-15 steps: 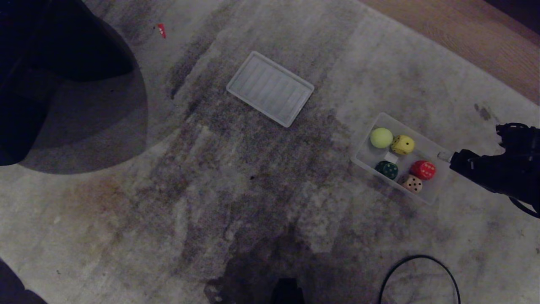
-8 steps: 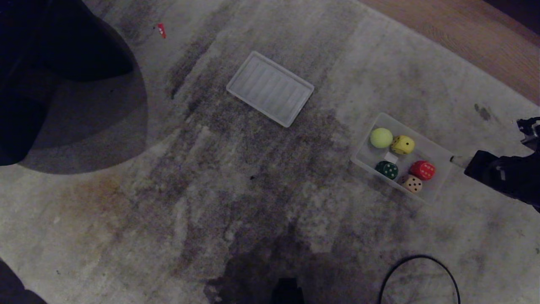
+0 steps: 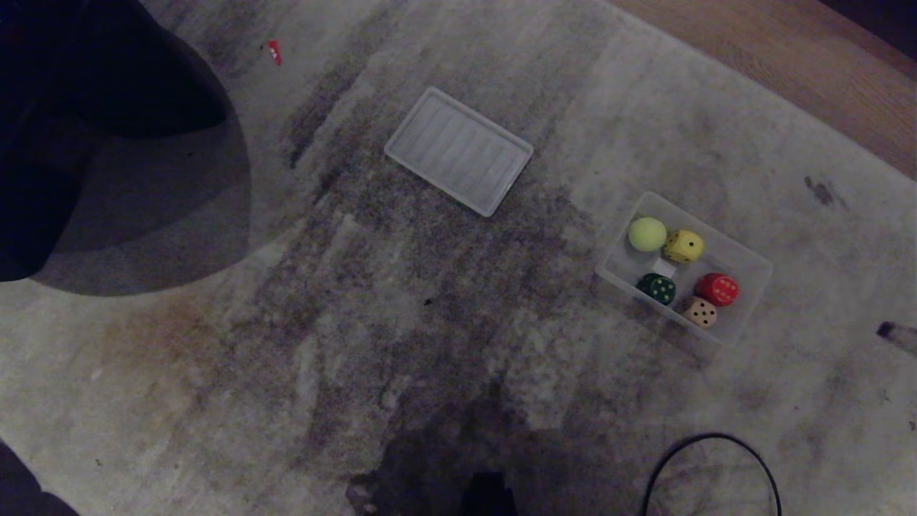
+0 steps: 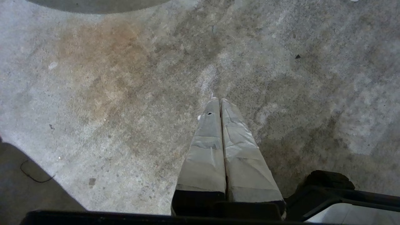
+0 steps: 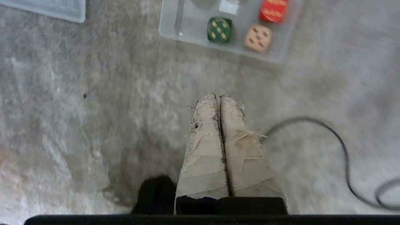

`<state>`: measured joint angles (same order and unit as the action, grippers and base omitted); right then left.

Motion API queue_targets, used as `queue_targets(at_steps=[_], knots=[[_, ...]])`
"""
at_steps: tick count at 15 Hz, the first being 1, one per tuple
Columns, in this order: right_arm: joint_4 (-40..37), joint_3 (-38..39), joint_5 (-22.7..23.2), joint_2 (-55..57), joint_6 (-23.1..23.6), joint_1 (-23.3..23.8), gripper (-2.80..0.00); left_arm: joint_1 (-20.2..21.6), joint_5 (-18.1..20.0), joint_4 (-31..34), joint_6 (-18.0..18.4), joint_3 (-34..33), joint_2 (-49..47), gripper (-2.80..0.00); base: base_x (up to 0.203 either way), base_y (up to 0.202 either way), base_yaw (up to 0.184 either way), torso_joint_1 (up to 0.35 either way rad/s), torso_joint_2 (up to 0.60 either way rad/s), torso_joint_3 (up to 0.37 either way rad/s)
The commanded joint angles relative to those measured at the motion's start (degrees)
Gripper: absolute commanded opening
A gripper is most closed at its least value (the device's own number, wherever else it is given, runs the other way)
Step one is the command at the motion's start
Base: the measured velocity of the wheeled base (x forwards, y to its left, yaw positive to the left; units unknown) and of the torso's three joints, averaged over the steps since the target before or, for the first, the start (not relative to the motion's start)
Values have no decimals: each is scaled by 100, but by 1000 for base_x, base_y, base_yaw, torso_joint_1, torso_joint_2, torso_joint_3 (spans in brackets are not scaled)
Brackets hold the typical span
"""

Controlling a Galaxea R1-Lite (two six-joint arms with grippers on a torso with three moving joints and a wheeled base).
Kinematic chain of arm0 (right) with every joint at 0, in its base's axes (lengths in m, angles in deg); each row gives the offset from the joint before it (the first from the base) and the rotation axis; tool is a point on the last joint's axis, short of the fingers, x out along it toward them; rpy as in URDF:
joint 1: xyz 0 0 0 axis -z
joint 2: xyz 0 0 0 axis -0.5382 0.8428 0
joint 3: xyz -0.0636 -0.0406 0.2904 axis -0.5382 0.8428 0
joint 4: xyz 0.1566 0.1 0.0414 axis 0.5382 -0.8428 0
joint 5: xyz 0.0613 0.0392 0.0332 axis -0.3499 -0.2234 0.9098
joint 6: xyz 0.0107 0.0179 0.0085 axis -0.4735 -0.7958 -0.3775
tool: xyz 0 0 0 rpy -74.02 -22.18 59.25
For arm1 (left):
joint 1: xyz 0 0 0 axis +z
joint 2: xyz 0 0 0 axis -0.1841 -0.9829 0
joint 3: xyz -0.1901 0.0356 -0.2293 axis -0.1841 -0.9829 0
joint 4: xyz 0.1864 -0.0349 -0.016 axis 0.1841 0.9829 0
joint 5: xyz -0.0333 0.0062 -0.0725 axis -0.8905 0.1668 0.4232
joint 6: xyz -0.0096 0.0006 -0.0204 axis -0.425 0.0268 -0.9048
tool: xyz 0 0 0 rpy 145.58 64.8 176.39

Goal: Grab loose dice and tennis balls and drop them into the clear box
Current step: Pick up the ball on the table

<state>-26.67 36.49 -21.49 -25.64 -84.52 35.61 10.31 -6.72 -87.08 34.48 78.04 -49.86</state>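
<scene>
right pincer (image 5: pixel 219 97) hangs closed and empty above the carpet (image 3: pixel 401 301), near a black cable (image 5: pixel 340 147). left pincer (image 4: pixel 217 101) is pressed shut over bare carpet too. one tennis ball (image 3: pixel 647 233) and the yellow, green, red and tan dice (image 3: pixel 656 288) lie inside the clear box (image 3: pixel 752 261), its lid (image 3: pixel 458 150) well apart.

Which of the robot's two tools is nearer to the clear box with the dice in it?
The right. The right tool hangs over the carpet with the clear box just ahead of its tips. The left tool sees only bare carpet; the box is nowhere in its view.
</scene>
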Motion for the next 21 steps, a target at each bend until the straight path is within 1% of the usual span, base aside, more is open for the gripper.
queue_targets(at_steps=[1, 4, 5, 6, 7, 9, 10, 11, 12, 14, 18, 20, 21], knots=[[-872, 239, -162, -1783, -25, 5, -280, -2, -4, 4, -5, -9, -9, -280, 0, 0, 0, 0, 0, 0], [-1376, 996, -442, -3010, 35, 28, -280, -5, -4, -4, -5, -9, -9, -280, 0, 0, 0, 0, 0, 0], [-1563, 1327, -556, -3268, 181, 33, -280, -2, -4, -4, -5, -9, -9, -280, 0, 0, 0, 0, 0, 0], [-1755, 1566, -886, -3354, 377, 36, -280, 4, -4, 4, -5, -9, -9, -280, 0, 0, 0, 0, 0, 0], [-1777, 1761, -984, -3350, 514, 37, -280, -5, -4, -4, -5, -9, -9, -280, 0, 0, 0, 0, 0, 0], [-1523, 2053, -1018, -3349, 703, 38, -280, 3, -4, -4, -5, -9, -9, -280, 0, 0, 0, 0, 0, 0], [-1495, 2246, -1010, -3347, 721, 38, -280, -1, -4, 0, -5, -9, -9, -280, 0, 0, 0, 0, 0, 0], [-1479, 2435, -900, -3347, 807, 38, -280, -5, -4, -4, -5, -9, -9, -280, 0, 0, 0, 0, 0, 0], [-1484, 2451, -679, -3349, 910, 38, -280, -4, -4, -4, -5, -9, -9, -280, 0, 0, 0, 0, 0, 0], [-1456, 2471, -643, -3345, 947, 38, -280, -5, -4, -4, -14, -9, -9, -280, 0, 0, 0, 0, 0, 0], [-1459, 2578, -553, -3354, 1562, 38, -280, -3, -4, 0, -5, -9, -9, -280, 0, 0, 0, 0, 0, 0], [-1431, 2602, -378, -3346, 2197, 38, -280, 1, -4, -4, -5, -9, -9, -280, 0, 0, 0, 0, 0, 0], [-1402, 2610, -347, -3346, 2119, 38, -280, -5, -4, -4, -5, -9, -9, -280, 0, 0, 0, 0, 0, 0]])
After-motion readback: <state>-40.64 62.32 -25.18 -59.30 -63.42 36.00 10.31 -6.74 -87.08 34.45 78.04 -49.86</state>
